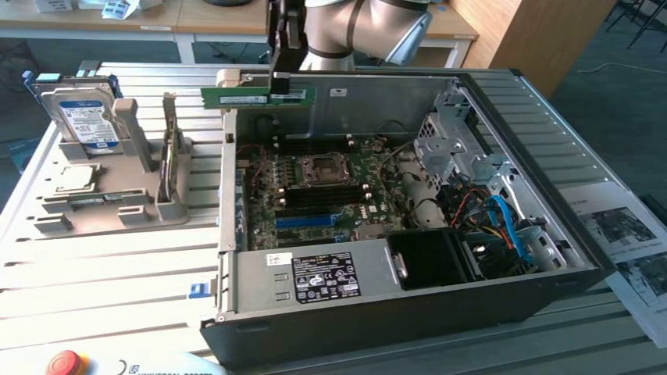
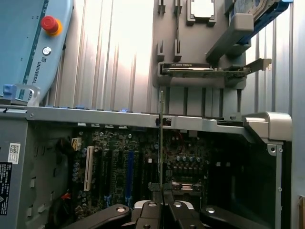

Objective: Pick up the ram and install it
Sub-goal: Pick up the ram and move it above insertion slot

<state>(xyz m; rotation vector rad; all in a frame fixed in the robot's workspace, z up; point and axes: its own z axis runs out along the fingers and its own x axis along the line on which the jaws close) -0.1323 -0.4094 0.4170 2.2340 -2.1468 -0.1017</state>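
Ram: clamped in gripper, held level over case far rim, above board, touching nothing. Handling: best kept level, parallel to black slots, grip firm, clear of case wall during carry.

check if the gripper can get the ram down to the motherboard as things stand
Probably yes. The gripper holds the ram over the open case, whose side is off, and the motherboard below lies uncovered. The cables bunch toward the exterior view's right, off that path.
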